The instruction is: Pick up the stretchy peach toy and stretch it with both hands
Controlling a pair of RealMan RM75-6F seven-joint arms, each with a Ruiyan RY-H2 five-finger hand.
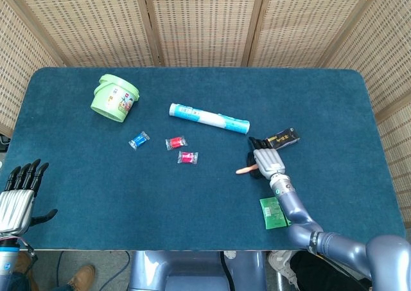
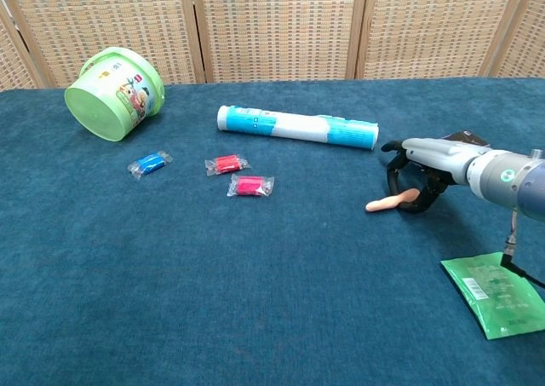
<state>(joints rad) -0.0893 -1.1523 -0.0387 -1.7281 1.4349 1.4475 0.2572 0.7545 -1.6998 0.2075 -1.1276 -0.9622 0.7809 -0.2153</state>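
The bucket (image 1: 114, 99) sits on the table (image 1: 334, 105) at ten o'clock. The long tube (image 1: 209, 118) lies in the middle, with three candies (image 1: 182, 157) just before it. The flat packet (image 1: 273, 212) lies at five o'clock, near the front edge.

Right hand (image 2: 419, 181) covering peach toy's (image 2: 385, 202) right end; left hand (image 1: 19, 194) showing only at head view's left edge.

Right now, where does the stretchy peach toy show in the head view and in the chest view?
Head view: the peach toy lies right of centre, its far end in the right hand, below the right end of the blue-and-white tube.
Chest view: the toy is at the right, mid-height, gripped by the same hand.
Shared landmark: the tube, whose right end points toward the toy in both.
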